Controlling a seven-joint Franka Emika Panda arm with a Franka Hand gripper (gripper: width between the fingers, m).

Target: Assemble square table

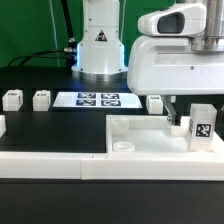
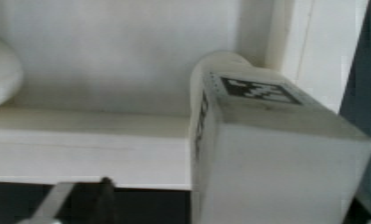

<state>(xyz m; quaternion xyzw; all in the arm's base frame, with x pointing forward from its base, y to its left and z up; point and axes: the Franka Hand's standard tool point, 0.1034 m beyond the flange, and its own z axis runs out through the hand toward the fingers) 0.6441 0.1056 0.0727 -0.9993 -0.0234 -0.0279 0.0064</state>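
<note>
**One leg up in the tabletop, three lying loose**

The gripper [image 1: 181, 118] hangs just beside the upright leg [image 1: 203, 126]; it does not grip it yet. Nearest, the wall strip [image 1: 50, 162] fronts the square tabletop [image 1: 140, 130], with that leg standing at its right end. Beyond lie a far-left leg [image 1: 12, 99], a second leg [image 1: 41, 98] and a third leg [image 1: 155, 102], flanking the marker board [image 1: 97, 99]. By my reckoning, most fitting remains

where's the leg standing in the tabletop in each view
Exterior view: the leg stands upright at the exterior view's far right, inside the tabletop, its tag facing the camera.
Wrist view: the same leg is seen close up and large, with its tag on one face.
Shared landmark: the white tabletop it stands in.
</note>
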